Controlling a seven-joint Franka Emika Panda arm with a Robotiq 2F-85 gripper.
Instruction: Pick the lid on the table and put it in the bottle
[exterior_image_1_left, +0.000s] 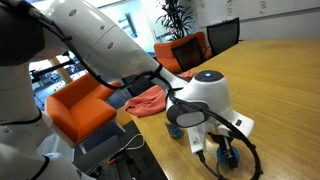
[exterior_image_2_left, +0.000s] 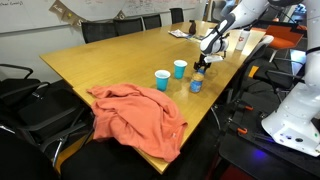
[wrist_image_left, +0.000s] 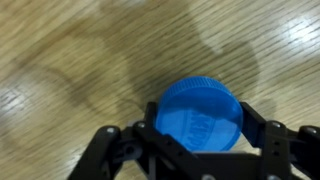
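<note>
The gripper (wrist_image_left: 200, 128) has its jaws drawn in on the lid (wrist_image_left: 200, 108) — one of the fingers (wrist_image_left: 150, 138) pressed against each side; bare table (wrist_image_left: 70, 70) shows beneath it; in an exterior view the gripper is down low by the bottle (exterior_image_2_left: 197, 85), near two blue cups (exterior_image_2_left: 162, 79).

Crumpled salmon-orange cloth (exterior_image_2_left: 135, 115) lies in a heap, hanging over an edge. Light-blue plastic cup (exterior_image_2_left: 162, 79) upright, second light-blue cup (exterior_image_2_left: 180, 69) near it. Orange armchair (exterior_image_1_left: 85, 108), black office chair (exterior_image_2_left: 30, 100), green potted plant (exterior_image_1_left: 178, 15) behind.
</note>
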